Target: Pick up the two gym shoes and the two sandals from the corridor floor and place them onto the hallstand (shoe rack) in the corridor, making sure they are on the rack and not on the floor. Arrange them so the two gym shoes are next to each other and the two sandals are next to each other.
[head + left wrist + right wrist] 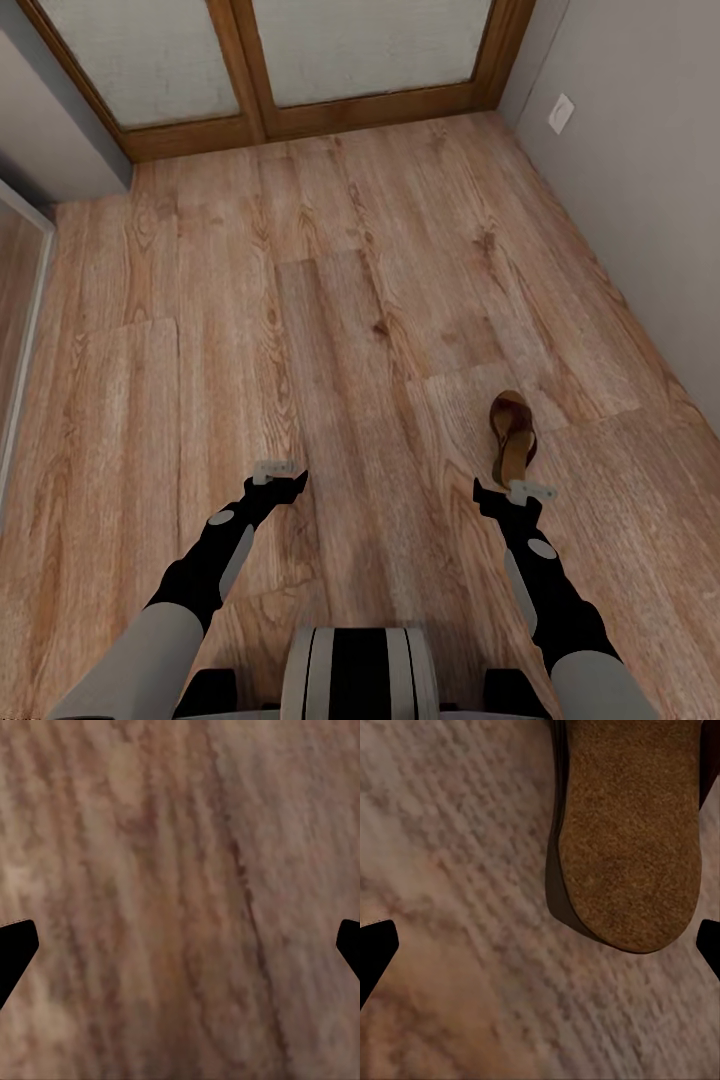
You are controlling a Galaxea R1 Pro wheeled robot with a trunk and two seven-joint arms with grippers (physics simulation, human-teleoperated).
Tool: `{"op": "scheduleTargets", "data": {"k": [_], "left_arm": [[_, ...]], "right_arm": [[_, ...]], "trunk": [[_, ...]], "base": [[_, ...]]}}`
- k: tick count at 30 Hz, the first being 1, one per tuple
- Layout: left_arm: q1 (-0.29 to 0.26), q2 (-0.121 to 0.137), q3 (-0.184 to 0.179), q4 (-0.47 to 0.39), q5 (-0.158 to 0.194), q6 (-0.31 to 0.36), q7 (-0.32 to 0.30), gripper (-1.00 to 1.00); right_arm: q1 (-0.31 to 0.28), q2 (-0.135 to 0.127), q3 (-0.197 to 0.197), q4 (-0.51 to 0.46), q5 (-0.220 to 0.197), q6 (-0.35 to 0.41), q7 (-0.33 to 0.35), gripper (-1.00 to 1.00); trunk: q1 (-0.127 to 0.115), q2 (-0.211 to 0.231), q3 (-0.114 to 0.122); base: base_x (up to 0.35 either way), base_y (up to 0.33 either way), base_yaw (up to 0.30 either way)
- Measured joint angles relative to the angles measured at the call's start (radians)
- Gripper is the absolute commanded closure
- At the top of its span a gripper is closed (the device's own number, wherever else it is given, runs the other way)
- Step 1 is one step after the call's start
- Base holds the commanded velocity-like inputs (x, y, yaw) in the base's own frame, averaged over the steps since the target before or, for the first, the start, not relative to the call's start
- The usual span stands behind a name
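From the head view, one sandal [512,438] lies on the corridor floor [330,330], just ahead of the right gripper [512,492] and well right of the left gripper [280,477]. The left wrist view shows fingertips [16,945] spread wide over bare planks. The right wrist view: jaws wide, empty, the sandal's tan sole [630,832] beneath.

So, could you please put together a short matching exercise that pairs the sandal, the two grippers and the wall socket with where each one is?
Things:
1. sandal
2. left gripper
3. right gripper
4. wall socket

Places:
A. on the grey wall, upper right in the head view
B. open above bare floor planks
C. lying on the floor just ahead of the right gripper
D. open just short of the sandal's heel

Pairs: 1-C, 2-B, 3-D, 4-A
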Motion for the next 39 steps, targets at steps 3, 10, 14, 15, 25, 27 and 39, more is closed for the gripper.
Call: {"op": "scheduleTargets", "data": {"k": [3, 10, 14, 15, 25, 27, 39], "left_arm": [[0.000, 0.000, 0.000, 0.000, 0.000, 0.000, 0.000, -1.00], [0.000, 0.000, 0.000, 0.000, 0.000, 0.000, 0.000, -1.00], [0.000, 0.000, 0.000, 0.000, 0.000, 0.000, 0.000, -1.00], [0.000, 0.000, 0.000, 0.000, 0.000, 0.000, 0.000, -1.00], [0.000, 0.000, 0.000, 0.000, 0.000, 0.001, 0.000, -1.00], [0.000, 0.000, 0.000, 0.000, 0.000, 0.000, 0.000, -1.00], [0.000, 0.000, 0.000, 0.000, 0.000, 0.000, 0.000, -1.00]], "right_arm": [[0.000, 0.000, 0.000, 0.000, 0.000, 0.000, 0.000, -1.00], [0.000, 0.000, 0.000, 0.000, 0.000, 0.000, 0.000, -1.00], [0.000, 0.000, 0.000, 0.000, 0.000, 0.000, 0.000, -1.00], [0.000, 0.000, 0.000, 0.000, 0.000, 0.000, 0.000, -1.00], [0.000, 0.000, -0.001, 0.000, 0.000, 0.000, 0.000, -1.00], [0.000, 0.000, -0.001, 0.000, 0.000, 0.000, 0.000, -1.00], [0.000, 0.000, -0.001, 0.000, 0.000, 0.000, 0.000, -1.00]], "trunk": [[0.000, 0.000, -0.003], [0.000, 0.000, -0.006], [0.000, 0.000, -0.006], [0.000, 0.000, -0.006], [0.000, 0.000, -0.006], [0.000, 0.000, -0.006], [0.000, 0.000, -0.006]], "base": [[0.000, 0.000, 0.000], [0.000, 0.000, 0.000], [0.000, 0.000, 0.000], [0.011, 0.000, 0.000], [0.115, -0.054, 0.000], [0.084, -0.048, 0.000], [0.021, -0.012, 0.000]]}}
